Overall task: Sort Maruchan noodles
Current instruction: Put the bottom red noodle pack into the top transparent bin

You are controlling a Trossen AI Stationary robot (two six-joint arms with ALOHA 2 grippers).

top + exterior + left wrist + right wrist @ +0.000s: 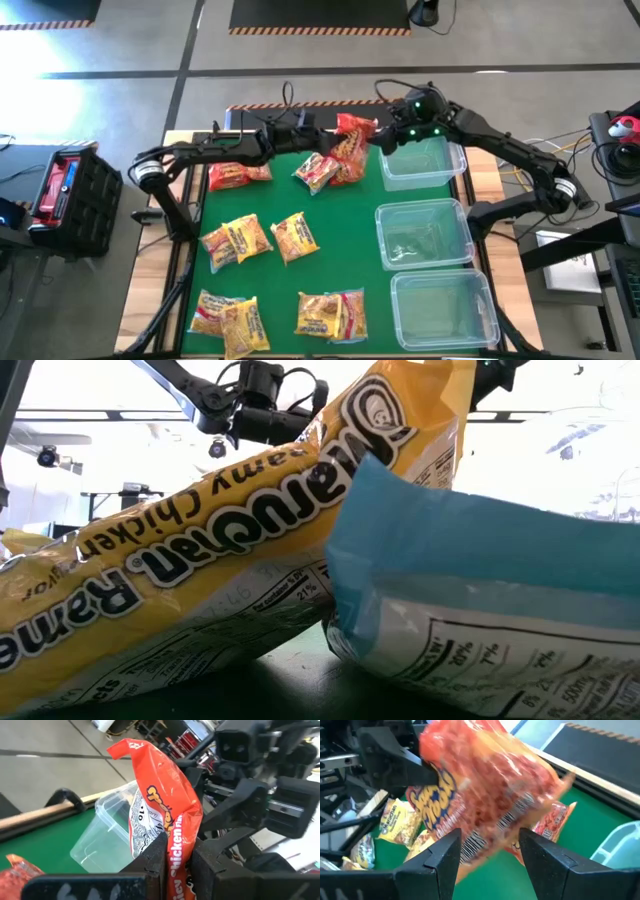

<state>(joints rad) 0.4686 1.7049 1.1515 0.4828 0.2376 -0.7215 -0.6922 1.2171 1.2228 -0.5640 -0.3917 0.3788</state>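
Note:
A red Maruchan noodles packet [356, 133] is lifted above the far middle of the green mat, next to the far clear bin [421, 163]. My left gripper [179, 847] is shut on it. My right gripper [490, 845] stands open right in front of the same packet [485, 795], coming from the table's right side. More packets lie flat on the mat: two red ones [238, 176], a mixed pair [320, 170] and several yellow ones [236, 240]. My left gripper pinches the red packet between its two fingers, on the printed faces of its lower part [176, 855]. The fingers reach in about level from the table's left. The packet stands up above the fingers, crumpled and clear of the mat. Whether my right gripper touches the packet, I cannot tell.
Three clear bins line the mat's right side: far [421, 163], middle [424, 235] and near [445, 308]. Yellow packets lie at the near left [226, 320] and near middle [331, 314]. In the low view a yellow packet [180, 580] and a blue one [480, 590] block most of the sight.

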